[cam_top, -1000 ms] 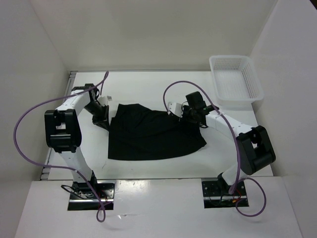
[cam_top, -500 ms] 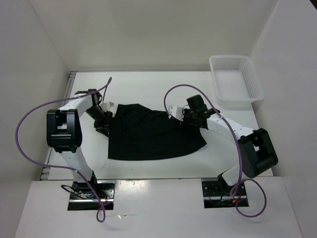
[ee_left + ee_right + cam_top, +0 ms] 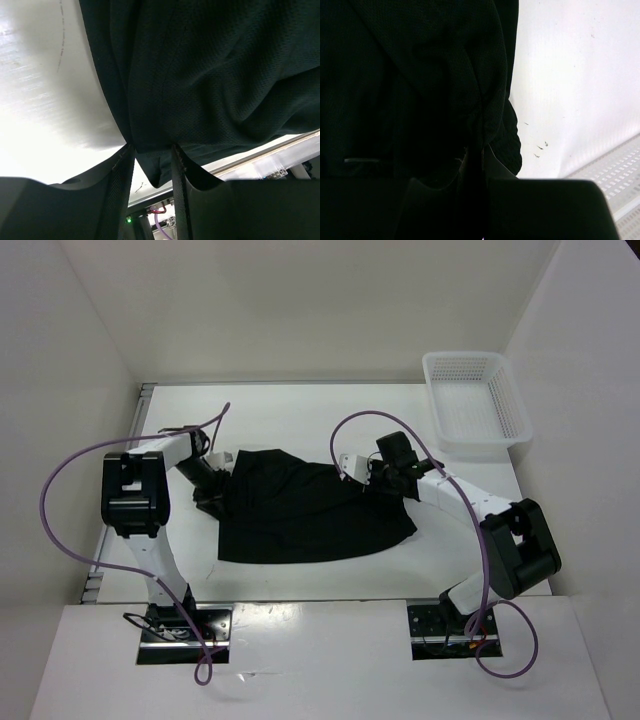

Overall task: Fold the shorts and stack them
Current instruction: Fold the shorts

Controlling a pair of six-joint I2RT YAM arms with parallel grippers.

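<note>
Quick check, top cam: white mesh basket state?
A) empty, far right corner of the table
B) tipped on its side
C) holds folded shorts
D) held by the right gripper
A: the white mesh basket stands upright with nothing in it at the far right corner of the table, while the shorts lie spread out nearer the middle.

Left wrist view: shorts (image 3: 210, 80) run off the frame ahead of the left pincer (image 3: 150, 155) and to its right. The hem hangs between its fingers, contact unclear.
Right wrist view: right pincer (image 3: 475, 165) nearly lost against black cloth. Basket (image 3: 617, 167) to its right, cut by the edge.
</note>
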